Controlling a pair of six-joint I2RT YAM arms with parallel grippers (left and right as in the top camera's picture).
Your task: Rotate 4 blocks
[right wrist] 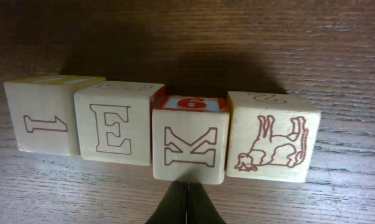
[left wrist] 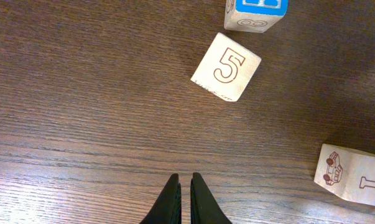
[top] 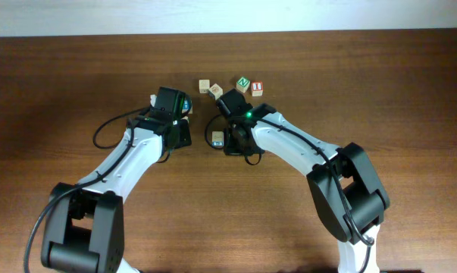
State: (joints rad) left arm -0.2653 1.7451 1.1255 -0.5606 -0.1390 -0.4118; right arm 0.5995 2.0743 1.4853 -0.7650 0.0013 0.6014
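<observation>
Stretched low over the grainy dark-wood counter (left wrist: 81,93), the left pincer (left wrist: 181,199) sits pressed together, empty; the right pincer (right wrist: 187,204), tips together, aims at four smooth, square-edged pale-wood blocks (right wrist: 112,127)

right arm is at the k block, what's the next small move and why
Probably open the right jaws slightly: they are shut, tips at the near face of the K block, so they cannot grip it yet. The E block and animal block touch its sides.
</observation>
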